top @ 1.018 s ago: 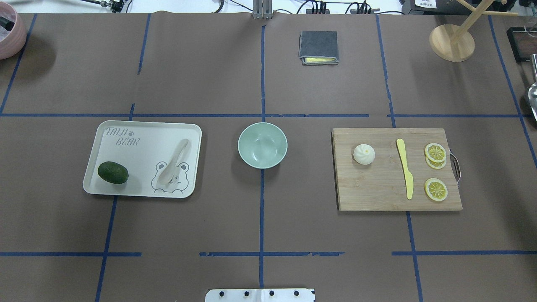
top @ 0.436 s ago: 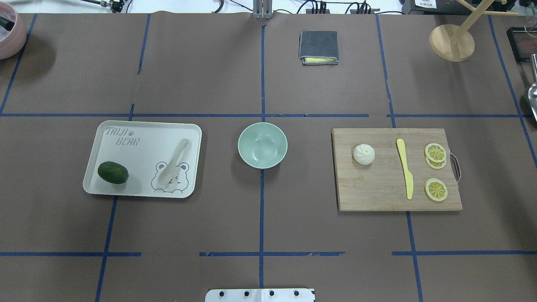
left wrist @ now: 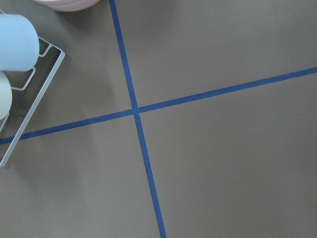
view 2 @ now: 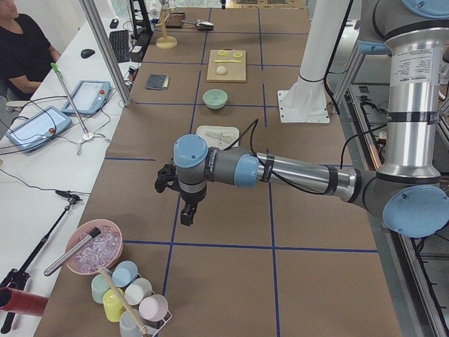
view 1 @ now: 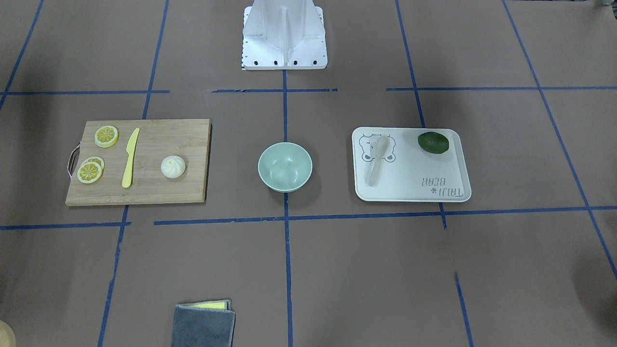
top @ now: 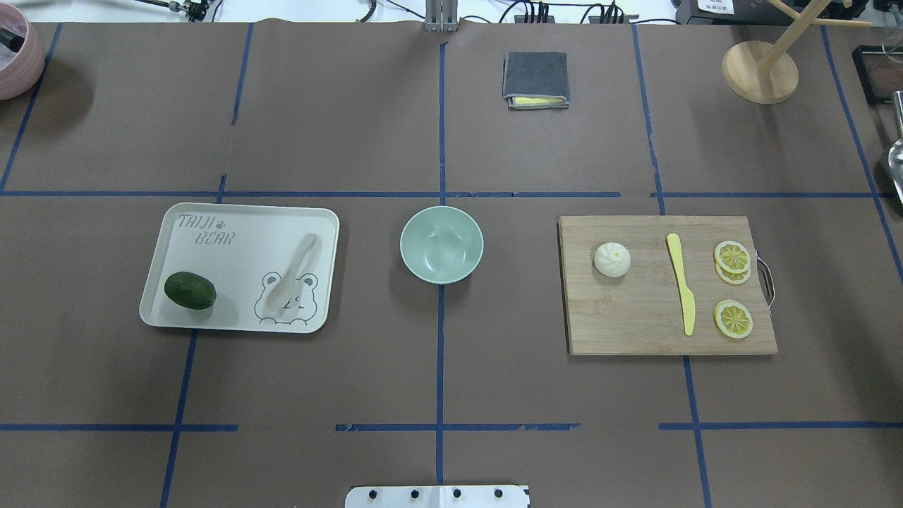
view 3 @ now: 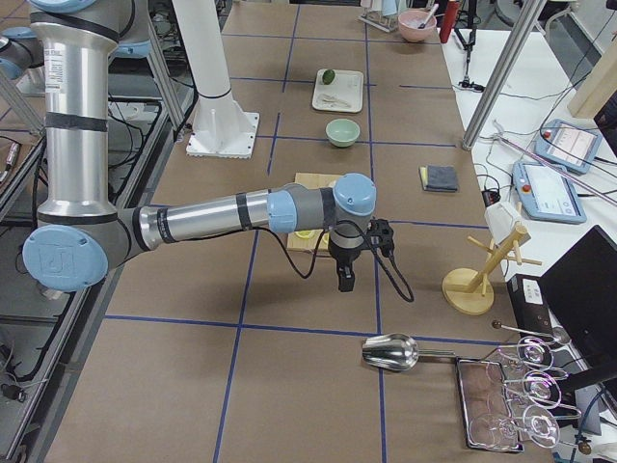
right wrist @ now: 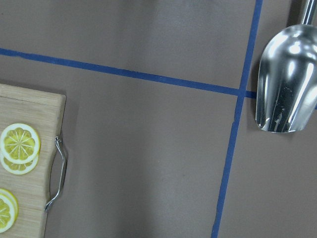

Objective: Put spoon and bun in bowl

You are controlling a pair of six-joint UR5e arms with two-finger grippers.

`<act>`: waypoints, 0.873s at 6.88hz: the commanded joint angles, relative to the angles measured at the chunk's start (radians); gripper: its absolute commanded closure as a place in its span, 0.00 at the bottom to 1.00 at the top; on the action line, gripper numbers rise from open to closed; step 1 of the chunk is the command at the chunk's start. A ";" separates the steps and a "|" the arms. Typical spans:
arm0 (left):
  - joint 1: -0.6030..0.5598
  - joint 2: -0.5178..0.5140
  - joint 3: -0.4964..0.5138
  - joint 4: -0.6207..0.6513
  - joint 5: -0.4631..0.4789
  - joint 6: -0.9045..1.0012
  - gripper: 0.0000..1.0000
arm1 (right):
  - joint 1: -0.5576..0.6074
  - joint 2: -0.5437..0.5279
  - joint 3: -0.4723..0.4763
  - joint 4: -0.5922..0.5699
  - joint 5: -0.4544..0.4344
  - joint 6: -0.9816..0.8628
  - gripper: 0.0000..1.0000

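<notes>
The off-white spoon (top: 293,271) lies on the right side of the cream bear tray (top: 240,226), left of the bowl. The empty mint-green bowl (top: 441,244) stands at the table's middle. The white bun (top: 611,259) sits on the left part of the wooden cutting board (top: 635,310), right of the bowl. The spoon (view 1: 377,159), bowl (view 1: 285,166) and bun (view 1: 173,166) also show in the front-facing view. My left gripper (view 2: 186,216) hovers far off at the table's left end; my right gripper (view 3: 344,282) hovers beyond the board at the right end. I cannot tell whether either is open.
An avocado (top: 190,290) lies on the tray. A yellow knife (top: 681,282) and lemon slices (top: 732,257) lie on the board. A folded grey cloth (top: 535,79), a wooden stand (top: 760,70), a metal scoop (right wrist: 286,84) and a cup rack (view 2: 130,295) stand around the edges.
</notes>
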 commanded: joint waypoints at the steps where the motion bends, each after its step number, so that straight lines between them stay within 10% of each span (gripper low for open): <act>1: 0.070 0.000 -0.007 -0.108 -0.016 -0.006 0.00 | -0.007 0.000 0.001 0.008 0.031 0.002 0.00; 6: 0.411 -0.148 0.010 -0.371 -0.002 -0.346 0.00 | -0.035 0.000 -0.001 0.020 0.050 0.012 0.00</act>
